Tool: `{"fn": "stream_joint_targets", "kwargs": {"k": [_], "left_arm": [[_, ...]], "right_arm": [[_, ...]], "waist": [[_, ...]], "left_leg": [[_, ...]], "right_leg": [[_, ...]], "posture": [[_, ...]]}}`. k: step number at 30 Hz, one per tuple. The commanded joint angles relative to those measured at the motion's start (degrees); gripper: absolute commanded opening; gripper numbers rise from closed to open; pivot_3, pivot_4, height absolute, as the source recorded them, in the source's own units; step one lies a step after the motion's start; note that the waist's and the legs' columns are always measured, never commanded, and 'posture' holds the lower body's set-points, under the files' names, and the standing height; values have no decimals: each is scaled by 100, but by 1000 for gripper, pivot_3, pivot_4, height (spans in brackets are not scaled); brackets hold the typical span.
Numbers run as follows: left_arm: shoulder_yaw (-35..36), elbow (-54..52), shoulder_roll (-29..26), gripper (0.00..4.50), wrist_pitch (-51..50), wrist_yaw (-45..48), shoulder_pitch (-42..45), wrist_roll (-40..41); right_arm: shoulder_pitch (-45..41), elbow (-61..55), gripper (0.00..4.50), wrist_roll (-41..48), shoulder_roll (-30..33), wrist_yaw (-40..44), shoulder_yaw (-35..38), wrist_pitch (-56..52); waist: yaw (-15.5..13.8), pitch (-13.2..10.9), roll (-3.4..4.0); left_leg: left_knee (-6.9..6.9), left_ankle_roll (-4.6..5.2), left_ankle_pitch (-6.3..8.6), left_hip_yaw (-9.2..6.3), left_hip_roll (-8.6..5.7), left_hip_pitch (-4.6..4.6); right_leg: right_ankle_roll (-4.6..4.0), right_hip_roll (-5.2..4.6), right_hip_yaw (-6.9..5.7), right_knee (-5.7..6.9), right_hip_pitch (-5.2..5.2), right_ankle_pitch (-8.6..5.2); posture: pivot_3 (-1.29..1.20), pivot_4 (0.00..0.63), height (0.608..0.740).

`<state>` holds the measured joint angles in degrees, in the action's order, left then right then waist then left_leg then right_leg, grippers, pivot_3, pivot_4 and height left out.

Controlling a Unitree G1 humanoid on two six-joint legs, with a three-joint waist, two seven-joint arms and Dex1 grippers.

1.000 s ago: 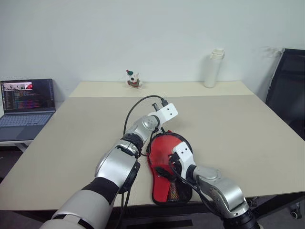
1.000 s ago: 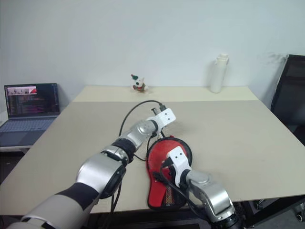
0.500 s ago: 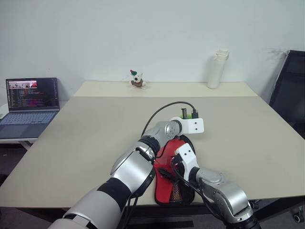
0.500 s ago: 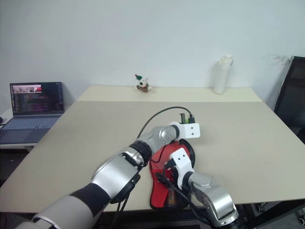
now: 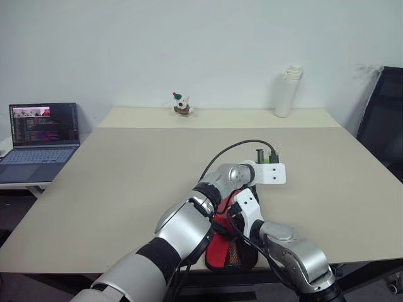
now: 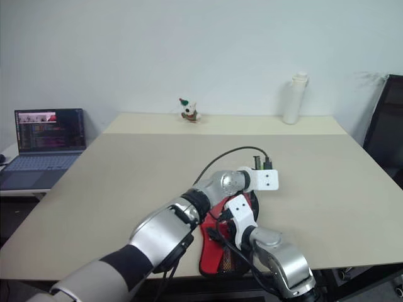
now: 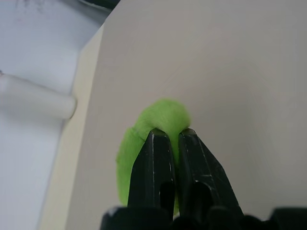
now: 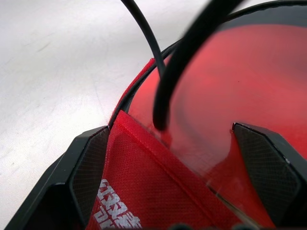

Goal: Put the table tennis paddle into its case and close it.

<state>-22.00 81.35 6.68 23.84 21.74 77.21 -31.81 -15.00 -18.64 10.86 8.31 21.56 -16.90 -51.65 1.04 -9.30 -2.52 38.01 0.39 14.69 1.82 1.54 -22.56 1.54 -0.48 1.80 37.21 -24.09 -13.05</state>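
sitting off the tabletop's (image 5: pixel 113 182) 9 o'clock edge is an open laptop (image 5: pixel 39 139) with a lit screen. at the far rim, around 11 o'clock, stands a small figurine (image 5: pixel 181 104). a white bottle (image 5: pixel 285 91) stands upright near the 1 o'clock corner, and a black chair (image 5: pixel 381 119) shows past the 3 o'clock side.

near the 6 o'clock edge lies the case (image 5: pixel 225 248), red side up with its mesh pocket toward the near edge, black zipper rim around it. the right wrist view shows the table tennis paddle (image 8: pixel 225 91), its red rubber face, lying inside the case, with the red fabric flap bearing white lettering over the near part and the round end uncovered.

the left tool (image 7: pixel 173 143) reaches across above the case toward 3 o'clock; its two black fingers are pressed together, pinching a small bright green tab (image 7: pixel 158 120), which hangs over bare tabletop. what that tab is fastened to cannot be told.

the right tool (image 8: pixel 184 172) is spread wide, though not fully, one finger (image 8: pixel 88 167) at each side of the case's near part, the red fabric between them; whether they press on it cannot be told. black cables cross in front of the paddle face.
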Motion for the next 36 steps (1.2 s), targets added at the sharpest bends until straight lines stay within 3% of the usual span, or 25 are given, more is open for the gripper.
{"fn": "stream_joint_targets", "kwargs": {"k": [1, 6, 10, 17, 26, 36], "left_arm": [[271, -312, 194, 547, 238, 322, 178, 351], [365, -324, 122, 2208, 251, 540, 89, 453], [863, -365, 80, 3611, 385, 1340, -45, 1047], [1515, -506, -332, 3611, 486, 1309, 201, 1627], [2313, -684, -1404, 3611, 570, 1871, 23, 2452], [2604, -1364, -1933, 3611, 220, 3926, -1168, 3297]], "right_arm": [[235, 857, 4500, 21, 59, -2, -171, -594], [79, 975, 4500, -13, 8, -7, -186, -533], [-170, 1083, 4500, -20, -67, -8, -116, -474], [-587, 1033, 4500, 255, -263, 99, 224, -497], [-863, -484, 4500, 1178, -93, 275, 951, -1413], [-600, -2002, 4500, 2384, 1342, 936, 2341, -1997]], "waist": [[0, 2, 2], [52, 20, 7], [88, 32, 27], [83, 29, 30], [77, 20, 35], [56, 3, 42]], "left_leg": [[0, 0, 0, 0, 1, 1], [1, 0, 0, -4, 1, 12], [0, 0, 0, 3, 1, 21], [-4, 1, 0, 1, 3, 7], [-4, 1, 2, -2, 12, -25], [-4, -2, 4, -3, 10, -40]], "right_leg": [[0, 0, 0, 0, 0, 0], [4, 1, 6, 1, 8, 3], [9, 4, 16, 1, 9, 6], [4, 30, 19, 0, -7, 10], [3, 23, 15, -12, -28, 11], [3, 14, 12, -23, -34, 11]], "posture": [[0, 150, 740], [0, 150, 740], [0, 150, 740], [0, 150, 740], [0, 150, 740], [0, 150, 740]]}}
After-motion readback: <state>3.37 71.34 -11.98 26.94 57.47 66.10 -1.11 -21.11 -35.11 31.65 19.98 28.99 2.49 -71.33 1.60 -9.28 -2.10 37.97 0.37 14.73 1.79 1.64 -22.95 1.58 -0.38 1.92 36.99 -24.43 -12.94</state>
